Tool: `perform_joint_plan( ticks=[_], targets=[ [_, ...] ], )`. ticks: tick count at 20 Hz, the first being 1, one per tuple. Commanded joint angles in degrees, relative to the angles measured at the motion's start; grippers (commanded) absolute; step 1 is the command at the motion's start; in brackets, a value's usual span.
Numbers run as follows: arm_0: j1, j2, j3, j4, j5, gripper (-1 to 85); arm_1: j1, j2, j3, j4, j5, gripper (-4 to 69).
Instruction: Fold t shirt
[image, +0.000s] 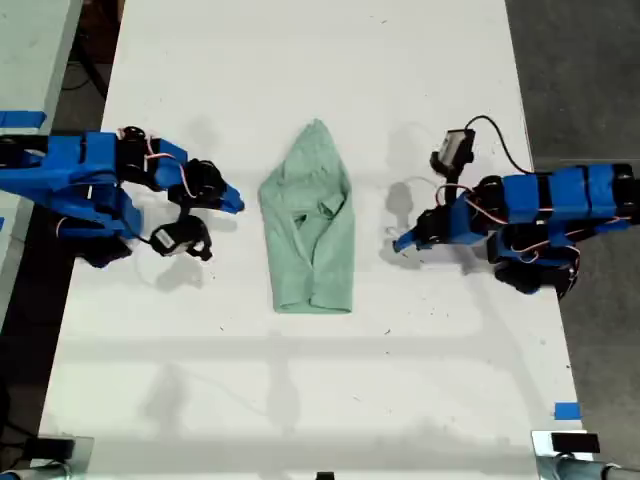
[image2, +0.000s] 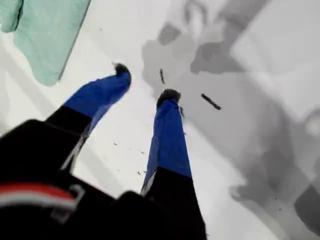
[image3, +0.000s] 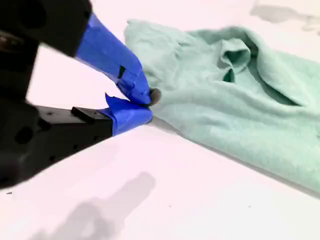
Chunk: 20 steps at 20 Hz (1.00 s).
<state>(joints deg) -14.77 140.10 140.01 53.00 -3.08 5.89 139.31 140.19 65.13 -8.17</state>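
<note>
Exterior view, t shirt (image: 312, 225) partly folded on table (image: 300, 380)

bright overhead light | soft shadows on table (image: 300, 400) | wrist views blurred

T shirt (image3: 240, 100): pale mint cloth, soft, matt, faintly fuzzy nap, creased and rumpled throughout. Table (image: 300, 400): white, hard, smooth, low sheen with soft light bands; a few dark specks and scuffs on the surface. My first gripper (image2: 145, 81): 2 fingers (image2: 167, 145) of smooth blue plastic, semi-matt, capped with dark, rubbery-looking tips; black plastic housing behind, dull. My second gripper (image3: 148, 105): fingers (image3: 112, 55) look wrapped in blue tape, matt, edges wrinkled and lifting at the tips; housing black plastic, slight gloss. 1 blue tape scrap (image: 566, 411) on the table, matt.
</note>
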Motion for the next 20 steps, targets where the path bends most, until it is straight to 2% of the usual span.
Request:
perform_joint_plan(
  ticks=[1,4,6,9,12,17,20],
  targets=[
    [6.7,-20.4,-21.0,3.8,-3.3,12.3,-6.1,-21.3,-23.8,0.2,3.0,31.4],
    [12.4,-32.2,-33.0,10.5,-5.0,19.8,-10.2,-33.1,-37.9,1.7,4.7,32.0],
    [14.9,-37.3,-36.2,10.5,-4.4,21.8,-12.1,-39.3,-45.4,1.6,5.0,31.5],
    [14.3,-45.3,-36.7,9.9,-2.4,23.3,-14.2,-49.8,-58.6,3.1,4.0,29.2],
    [14.1,-50.2,-38.3,9.2,-2.1,23.2,-15.0,-55.9,-66.2,5.8,3.5,28.8],
    [13.5,-56.7,-40.7,6.9,-2.5,23.2,-15.2,-55.8,-66.5,8.2,4.0,28.3],
    [14.2,-64.1,-49.6,7.4,-1.8,18.4,-16.1,-55.7,-66.3,11.6,5.8,28.4]
  ],
)
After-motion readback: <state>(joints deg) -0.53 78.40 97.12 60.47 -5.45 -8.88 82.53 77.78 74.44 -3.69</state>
